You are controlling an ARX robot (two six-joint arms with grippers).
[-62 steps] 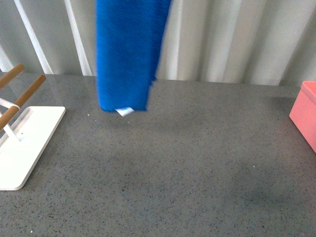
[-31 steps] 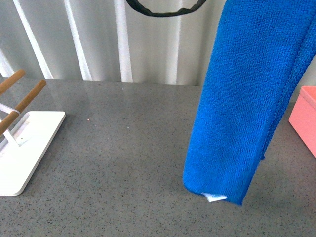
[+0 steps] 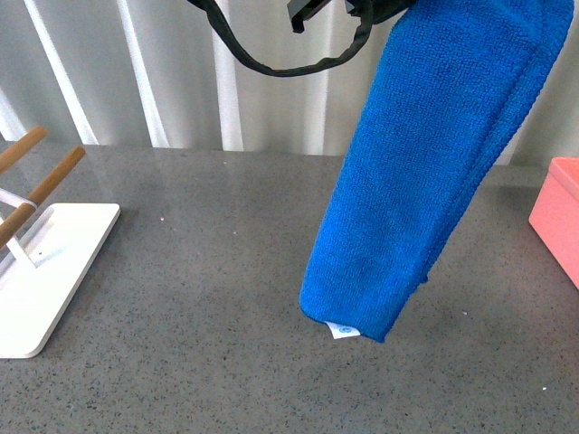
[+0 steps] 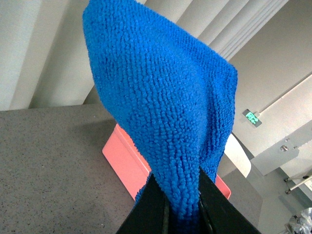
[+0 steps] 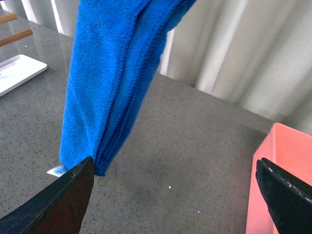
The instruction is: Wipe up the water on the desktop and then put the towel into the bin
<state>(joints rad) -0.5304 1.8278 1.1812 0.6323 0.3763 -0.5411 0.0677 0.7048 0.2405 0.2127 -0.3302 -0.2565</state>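
Front view, 12 o'clock: a thin black cable (image 3: 276,70) hangs in a loop. Beside it is a black angular housing (image 3: 308,11), edge only. The left gripper (image 4: 179,176) has two matte black fingers (image 4: 151,209), flat-sided and narrowing to the tips. The right gripper (image 5: 174,161) has broad black wedge fingers (image 5: 58,202), with faint pale specks on one.

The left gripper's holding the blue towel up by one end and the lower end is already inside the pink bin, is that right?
Not quite. The left gripper does hold the towel up by one end, but its lower end is not inside the bin: it hangs over the desktop, left of the bin, as the front view shows.
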